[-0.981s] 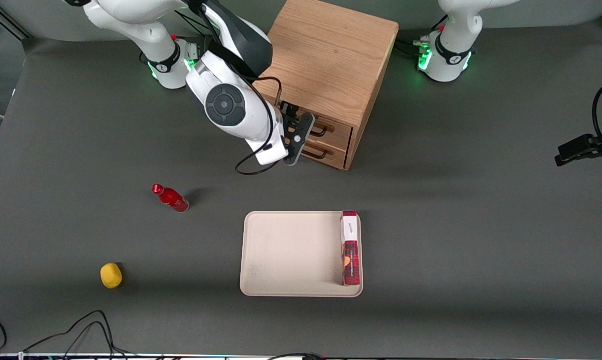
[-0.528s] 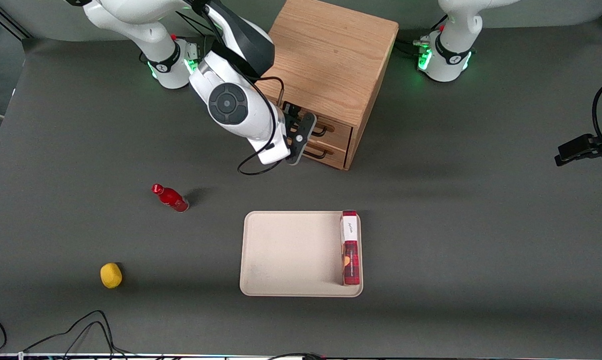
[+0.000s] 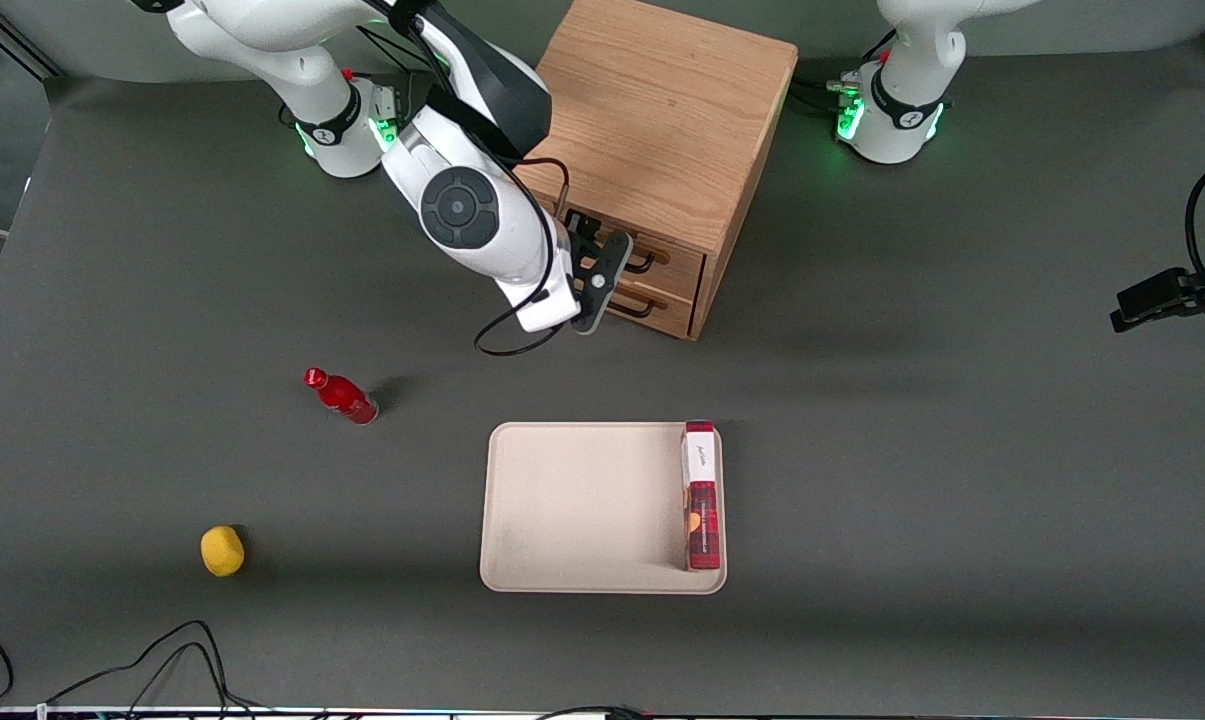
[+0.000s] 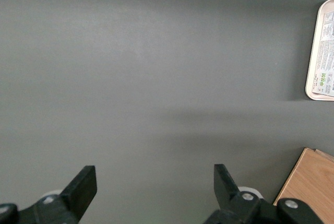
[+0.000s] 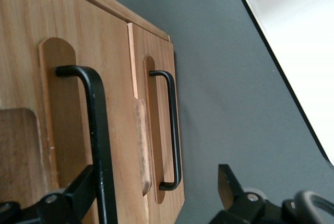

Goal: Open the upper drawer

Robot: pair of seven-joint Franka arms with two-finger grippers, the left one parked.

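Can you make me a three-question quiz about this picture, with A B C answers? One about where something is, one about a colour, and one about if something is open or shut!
1. Where is the red box?
A. in the tray
B. on the cabinet
C. beside the lemon

2. What colour is the bottle?
A. blue
B. red
C. green

3. How is the upper drawer?
A. pulled out
B. missing
C. shut

Answers: 1 A, the box stands along the tray's edge. 2 B, bottle and cap are red. 3 C, its front sits flush while the open gripper waits at its handle.

Light-oak upper drawer [image 5: 62, 51] (black handle [image 5: 99, 135]), red bottle [image 3: 342, 396].
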